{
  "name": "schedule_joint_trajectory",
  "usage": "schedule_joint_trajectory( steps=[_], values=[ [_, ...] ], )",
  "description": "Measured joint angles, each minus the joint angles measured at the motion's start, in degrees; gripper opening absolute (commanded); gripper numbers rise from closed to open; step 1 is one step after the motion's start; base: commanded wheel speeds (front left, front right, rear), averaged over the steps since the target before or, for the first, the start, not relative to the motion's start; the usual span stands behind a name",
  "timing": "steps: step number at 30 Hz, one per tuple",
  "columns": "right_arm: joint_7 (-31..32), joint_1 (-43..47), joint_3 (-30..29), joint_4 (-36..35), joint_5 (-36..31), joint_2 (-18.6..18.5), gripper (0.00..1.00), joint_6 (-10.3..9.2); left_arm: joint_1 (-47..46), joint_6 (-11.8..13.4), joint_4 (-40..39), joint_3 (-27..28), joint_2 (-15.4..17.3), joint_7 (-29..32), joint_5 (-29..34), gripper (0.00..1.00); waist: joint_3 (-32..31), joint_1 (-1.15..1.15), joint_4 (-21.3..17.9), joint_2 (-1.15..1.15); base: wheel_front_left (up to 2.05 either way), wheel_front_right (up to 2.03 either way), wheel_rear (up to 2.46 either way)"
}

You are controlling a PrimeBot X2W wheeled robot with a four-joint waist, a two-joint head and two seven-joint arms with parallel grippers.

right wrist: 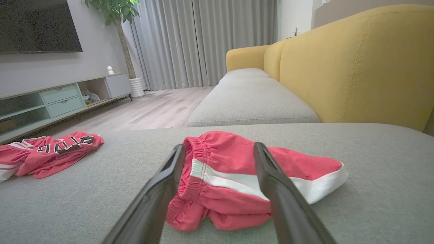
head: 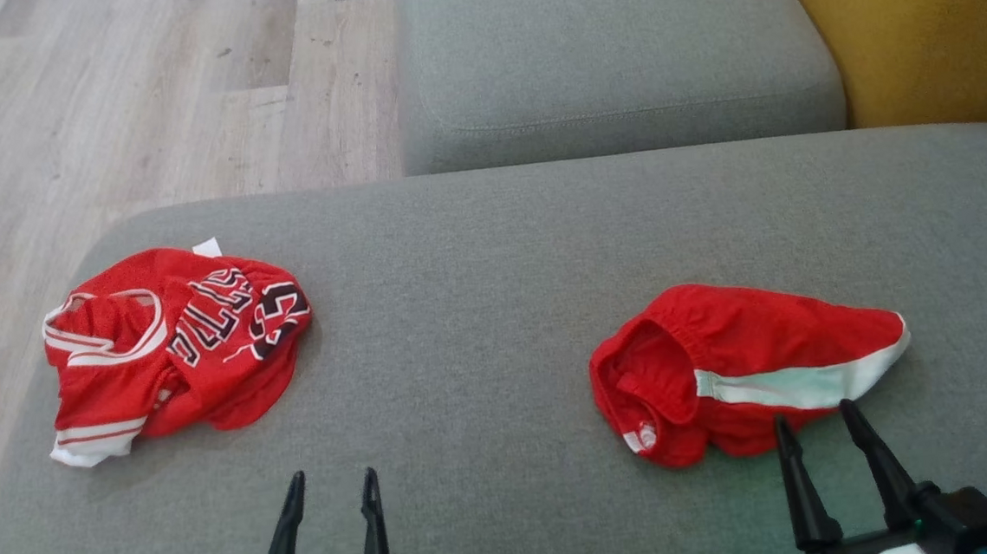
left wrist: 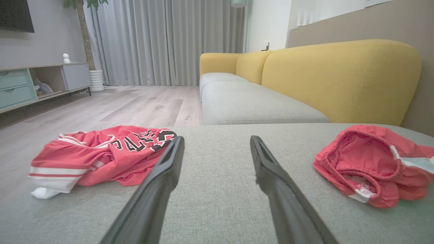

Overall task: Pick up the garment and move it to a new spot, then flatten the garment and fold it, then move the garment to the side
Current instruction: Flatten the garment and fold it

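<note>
**Poised for the pick-up**

Red shorts, crumpled on the right half of the grey cushion, waist opening turned toward the middle, white stripe running along the near side. Taken here as the garment in hand, being the piece at the right arm's reach. Looks light, thin and limp: likely to sag and drape from any single pinch, unlikely to slide out of a firm one, with nothing fragile about it. Best gripped, as a judgement, at the gathered elastic waistband, where thicker fabric gives the fingers something to bite, or at the striped hem, for an edge to spread from later.

Lies directly ahead of the right gripper, fingers spread, tips at the near edge of the cloth on the near side of the stripe, pinching nothing. Cannot tell whether those tips touch the fabric or hover just above it.

Farther out, left gripper, likewise spread and holding nothing, over bare cushion near the front edge, well apart from the shorts. Beyond that, a second red piece, a jersey with black lettering, bunched at the cushion's left end. Behind, a grey sofa seat, a yellow backrest and pale wood floor.

Pick-up not yet made; flattening, folding and moving aside all left to do.
</note>
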Motion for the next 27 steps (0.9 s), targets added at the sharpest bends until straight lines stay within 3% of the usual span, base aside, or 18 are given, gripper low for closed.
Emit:
schedule_joint_trajectory(
  steps=[7, 10, 18, 21, 27],
  values=[
    [0.0, -0.1, 0.8, -0.5, -0.1, 0.0, 1.0, 0.0, -0.4, -1.3, 2.4, -2.1, 0.0, 0.0, -0.9, 1.0, 1.1, 0.0, -1.5, 0.0, 0.0, 0.0, 0.0],
    [0.0, -0.2, 1.2, -0.6, -0.7, 0.0, 1.0, 0.0, -2.4, -3.9, 5.4, -5.2, 0.0, 0.0, -4.2, 1.0, 1.8, 0.0, -3.0, 0.0, 0.0, 0.0, 0.0],
    [0.0, -2.7, 3.1, -0.8, -1.1, -0.2, 1.0, 0.0, -13.9, -5.8, 14.2, -15.8, 0.0, 0.0, -22.2, 1.0, 4.4, 0.01, -10.1, 0.0, 0.0, 0.0, 0.0],
    [0.0, -2.8, 3.4, -0.9, -1.1, -0.4, 1.0, 0.0, -19.4, -8.3, 18.9, -22.9, 0.0, 0.6, -29.4, 1.0, 5.4, 0.01, -13.3, 0.0, 0.0, 0.0, 0.0],
    [0.0, -4.0, 4.5, -0.9, -1.1, -0.8, 1.0, 0.0, -29.8, -10.0, 24.0, -30.3, -0.1, 1.6, -39.1, 1.0, 7.7, 0.01, -19.6, 0.0, 0.0, 0.0, 0.0]
  ],
)
